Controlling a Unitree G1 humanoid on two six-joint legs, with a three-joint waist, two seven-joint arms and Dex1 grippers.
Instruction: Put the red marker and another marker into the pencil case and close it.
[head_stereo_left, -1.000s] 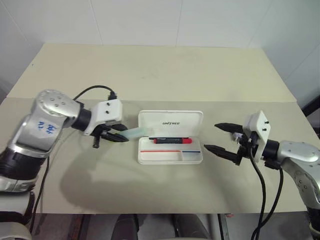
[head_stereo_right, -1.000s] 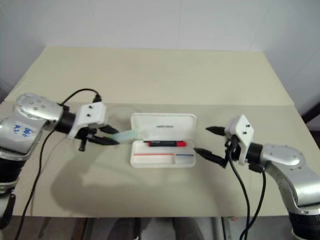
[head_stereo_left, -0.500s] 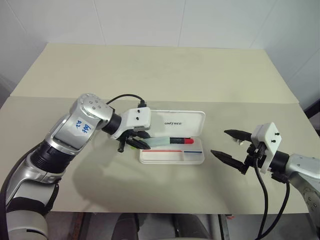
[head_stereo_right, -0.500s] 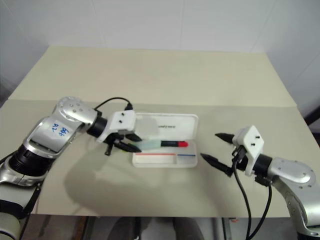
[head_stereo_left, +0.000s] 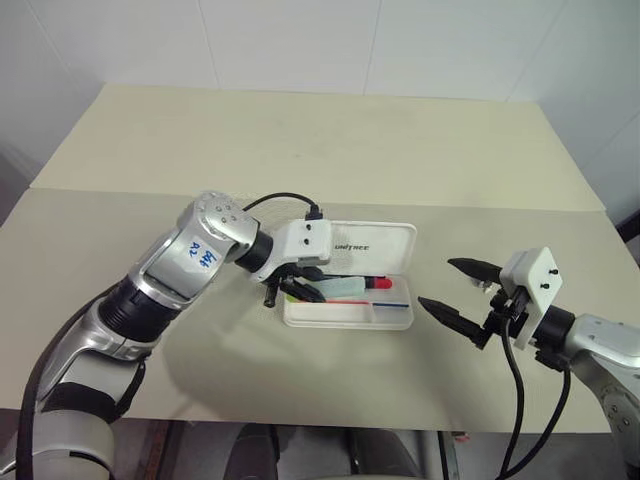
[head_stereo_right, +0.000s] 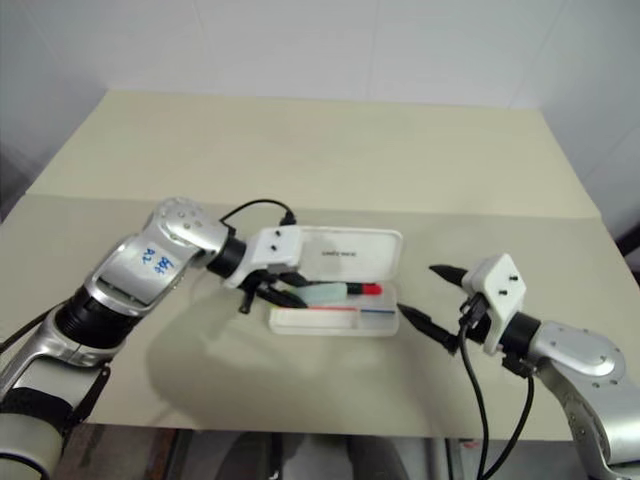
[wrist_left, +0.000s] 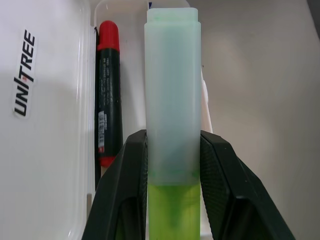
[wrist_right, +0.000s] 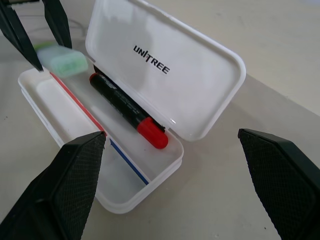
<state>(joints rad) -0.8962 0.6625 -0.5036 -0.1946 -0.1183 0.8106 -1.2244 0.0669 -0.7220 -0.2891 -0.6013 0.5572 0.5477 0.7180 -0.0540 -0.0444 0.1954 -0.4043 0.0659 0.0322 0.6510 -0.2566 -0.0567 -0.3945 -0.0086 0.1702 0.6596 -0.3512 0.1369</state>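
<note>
Now left gripper (wrist_left: 172, 165) clamps green marker (wrist_left: 172, 100) over open pencil case (head_stereo_left: 400, 318), red marker (wrist_right: 127, 109) inside; right gripper (head_stereo_left: 452, 290) wide, empty; next lower, release

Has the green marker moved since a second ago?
Yes. The left gripper has carried the green marker rightward from beside the pencil case to over its tray, alongside the red marker.
</note>
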